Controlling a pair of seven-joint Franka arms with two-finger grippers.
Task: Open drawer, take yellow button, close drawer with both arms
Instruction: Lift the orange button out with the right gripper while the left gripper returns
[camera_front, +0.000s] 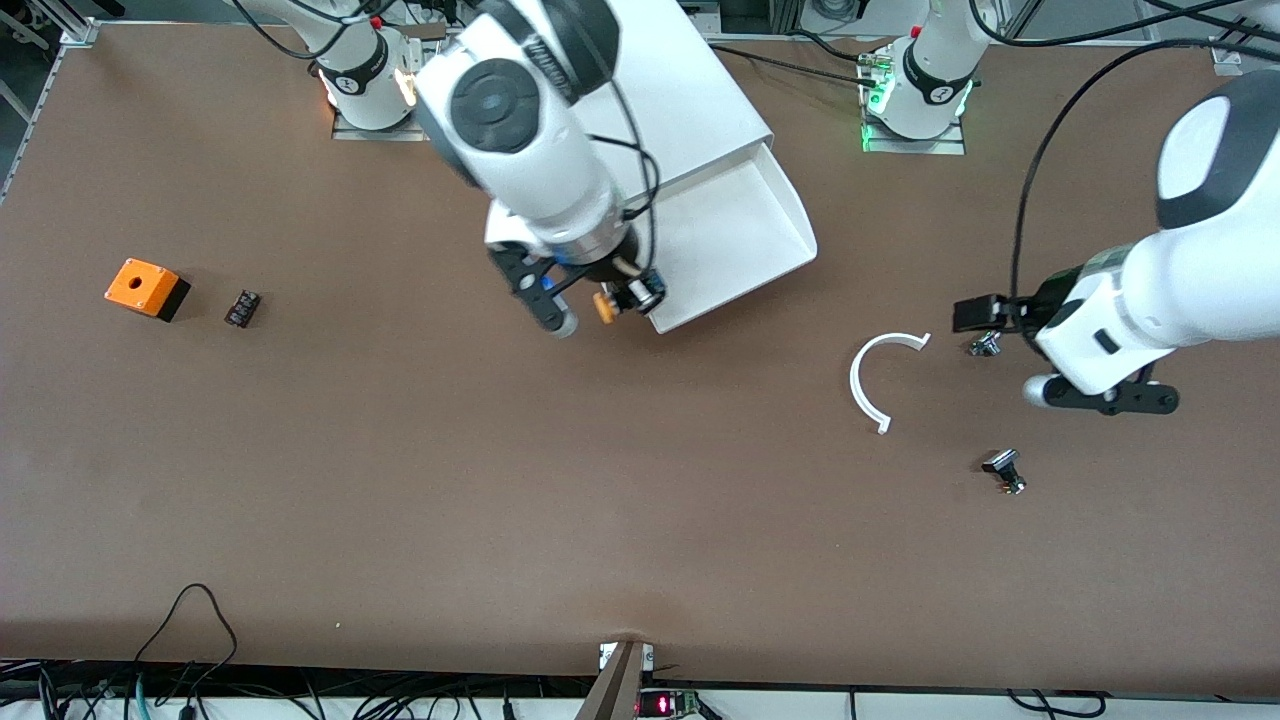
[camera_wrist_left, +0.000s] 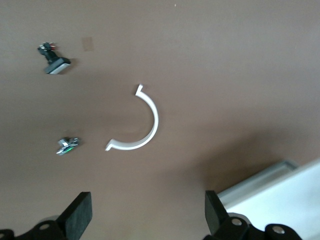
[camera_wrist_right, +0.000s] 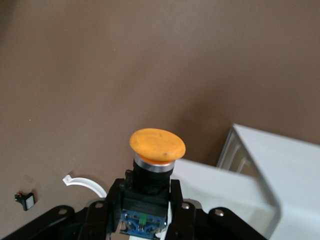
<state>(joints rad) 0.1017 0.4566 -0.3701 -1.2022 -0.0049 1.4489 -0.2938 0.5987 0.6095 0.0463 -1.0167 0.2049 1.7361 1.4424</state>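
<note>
Right gripper (camera_front: 598, 300) pinches the button (camera_wrist_right: 156, 161) by its black-and-blue body, orange cap clear, over the surface (camera_front: 500, 500) just off the pulled-out drawer (camera_front: 730, 240). Button looks small, rigid, light; smooth cap likely slippery — the squarish body is the better hold. Left gripper (camera_wrist_left: 145, 215) is moving, spread, high over the table near a white curved strip (camera_wrist_left: 140, 122). The drawer is likely light and should slide with a push on its front lip.
</note>
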